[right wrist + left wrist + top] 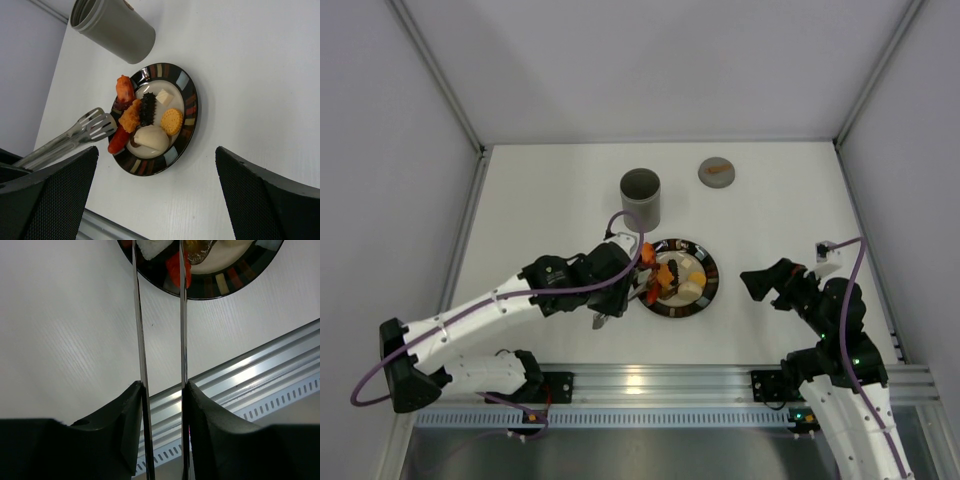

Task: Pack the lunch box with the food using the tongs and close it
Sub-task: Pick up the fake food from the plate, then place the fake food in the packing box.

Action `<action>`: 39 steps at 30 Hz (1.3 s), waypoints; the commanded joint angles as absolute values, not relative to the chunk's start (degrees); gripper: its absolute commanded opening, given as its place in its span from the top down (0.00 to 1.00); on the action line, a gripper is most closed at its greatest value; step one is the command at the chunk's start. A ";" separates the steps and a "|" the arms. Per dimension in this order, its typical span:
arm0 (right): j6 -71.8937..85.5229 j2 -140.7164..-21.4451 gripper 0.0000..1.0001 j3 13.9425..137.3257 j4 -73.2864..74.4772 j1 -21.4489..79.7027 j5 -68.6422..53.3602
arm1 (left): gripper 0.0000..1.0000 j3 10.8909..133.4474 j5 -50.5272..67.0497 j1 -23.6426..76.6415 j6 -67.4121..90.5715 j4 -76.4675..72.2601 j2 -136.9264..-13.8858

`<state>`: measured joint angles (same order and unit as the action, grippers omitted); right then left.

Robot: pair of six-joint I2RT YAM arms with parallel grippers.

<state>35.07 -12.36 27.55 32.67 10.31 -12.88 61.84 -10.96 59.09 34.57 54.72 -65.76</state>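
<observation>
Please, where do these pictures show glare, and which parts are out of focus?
Top view: a glare spot on the rail, otherwise even light. Left wrist view: the rail shines too, the tongs carry bright streaks, the left jaws are dark and soft. Right wrist view: the plate rim glints, the right jaws are blurred.

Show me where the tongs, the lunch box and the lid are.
tongs (97, 127): right wrist view, on the slotted tip.
lunch box (642, 210): top view, on its side wall.
lid (717, 172): top view, on its top face.
</observation>
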 commanded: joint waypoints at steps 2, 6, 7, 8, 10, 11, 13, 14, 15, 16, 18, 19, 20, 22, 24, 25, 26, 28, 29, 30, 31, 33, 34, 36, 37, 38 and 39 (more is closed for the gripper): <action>34.72 -11.51 0.00 29.71 33.13 9.75 -12.22 | 0.67 65.47 -11.86 59.41 34.45 54.76 -64.07; 34.72 -11.34 0.00 29.62 33.05 9.58 -12.30 | 0.68 66.09 -12.04 59.41 34.45 55.19 -63.90; 34.72 -11.42 0.01 29.62 33.22 9.67 -12.30 | 0.68 66.18 -12.04 59.41 34.45 55.20 -63.81; 34.72 -11.34 0.01 29.62 33.22 9.67 -12.30 | 0.68 66.36 -12.13 59.41 34.45 55.28 -63.81; 34.72 -11.43 0.00 29.62 33.14 9.67 -12.30 | 0.68 66.71 -12.22 59.41 34.45 55.37 -63.72; 34.80 -11.43 0.01 29.62 33.22 9.67 -12.22 | 0.68 67.14 -12.30 59.41 34.45 55.55 -63.72; 34.72 -11.43 0.01 29.62 33.14 9.67 -12.22 | 0.69 67.59 -12.31 59.41 34.54 55.81 -63.72; 34.72 -11.43 0.01 29.62 33.22 9.67 -12.22 | 0.69 67.85 -12.39 59.41 34.45 55.98 -63.72; 34.72 -11.43 0.00 29.62 33.22 9.67 -12.22 | 0.69 68.11 -12.39 59.41 34.45 56.16 -63.72; 34.72 -11.43 0.00 29.62 33.22 9.67 -12.22 | 0.69 68.20 -12.39 59.41 34.45 56.25 -63.63; 34.72 -11.43 0.00 29.62 33.05 9.75 -12.22 | 0.69 68.64 -12.48 59.41 34.45 56.42 -63.37; 34.72 -11.60 0.00 29.62 33.05 9.67 -12.22 | 0.69 68.82 -12.65 59.41 34.45 56.51 -63.20; 34.80 -11.69 0.00 29.62 33.13 9.67 -12.22 | 0.70 69.25 -12.74 59.41 34.45 56.51 -63.11; 34.72 -11.86 0.00 29.71 32.96 9.67 -12.22 | 0.70 69.69 -13.18 59.41 34.45 56.69 -62.93; 34.63 -12.04 0.01 29.79 32.87 9.75 -12.30 | 0.70 71.10 -13.88 59.41 34.45 57.13 -63.02; 34.63 -12.13 0.01 29.79 32.87 9.67 -12.30 | 0.70 72.50 -14.67 59.41 34.37 57.30 -63.28; 34.63 -12.22 0.00 29.79 32.70 9.67 -12.30 | 0.70 73.29 -15.03 59.41 34.37 57.57 -63.54; 34.63 -12.57 0.01 30.06 32.70 9.67 -12.30 | 0.70 76.09 -15.90 59.41 34.28 58.44 -64.59; 34.63 -12.57 0.00 30.23 32.70 9.67 -12.30 | 0.70 77.16 -17.13 59.41 34.10 58.88 -65.03; 34.54 -12.74 0.01 30.32 32.70 9.67 -12.30 | 0.70 78.21 -17.83 59.41 34.01 59.23 -65.56; 34.45 -12.83 0.01 30.41 32.70 9.67 -12.30 | 0.69 80.66 -18.62 59.33 33.93 59.67 -66.70; 34.37 -12.92 0.00 30.50 32.61 9.67 -12.30 | 0.69 83.31 -20.56 59.33 33.58 60.73 -68.11; 34.37 -13.09 0.00 30.59 32.61 9.67 -12.30 | 0.69 85.93 -21.00 59.41 33.31 60.91 -69.42; 34.28 -13.27 0.01 30.67 32.43 9.67 -12.30 | 0.69 88.67 -22.75 59.33 32.70 61.52 -71.01; 34.28 -13.27 0.00 30.85 32.52 9.67 -12.30 | 0.68 91.64 -23.55 59.33 32.52 61.78 -72.84; 34.10 -13.36 0.01 30.85 32.52 9.58 -12.30 | 0.68 93.15 -24.34 59.24 32.26 62.48 -73.73; 34.10 -13.62 0.00 30.94 32.52 9.67 -12.39 | 0.68 94.47 -26.00 59.24 32.17 62.75 -74.70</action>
